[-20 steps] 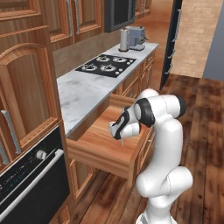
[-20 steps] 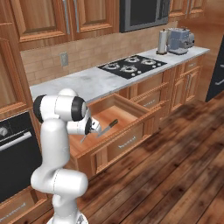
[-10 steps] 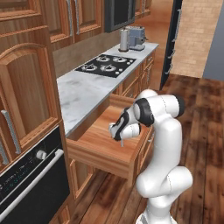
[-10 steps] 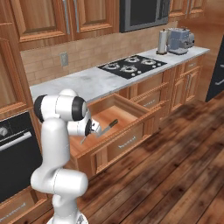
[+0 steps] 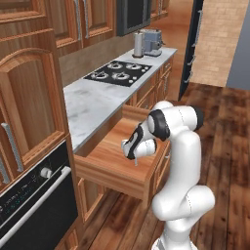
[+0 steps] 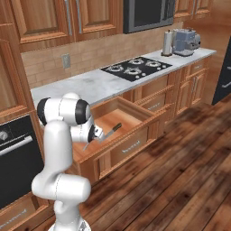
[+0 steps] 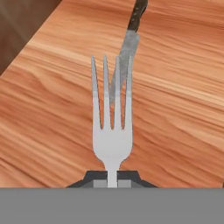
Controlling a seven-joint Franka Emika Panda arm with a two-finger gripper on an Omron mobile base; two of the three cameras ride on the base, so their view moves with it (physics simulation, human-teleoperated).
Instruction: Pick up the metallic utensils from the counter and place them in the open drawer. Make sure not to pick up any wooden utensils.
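Note:
My gripper [image 7: 112,176] is shut on the silver fork [image 7: 111,131], whose tines point down at the light-brown floor of the open drawer [image 7: 48,109]. The knife [image 7: 127,46], silver blade and dark handle, lies flat on that floor just beyond the tines. In the left base view the gripper [image 5: 133,151] hangs low over the middle of the drawer [image 5: 105,151]. The right base view shows the gripper [image 6: 93,135] above the drawer [image 6: 131,146], with the knife [image 6: 112,130] beside it. The sink counter and the wooden spoons are out of view.
A marble top [image 5: 93,100] with a black stove [image 5: 117,72] runs above the drawer. A coffee machine [image 6: 186,42] stands at its far end. An oven [image 5: 34,205] sits to the left, and dark wood floor [image 6: 180,171] spreads to the right.

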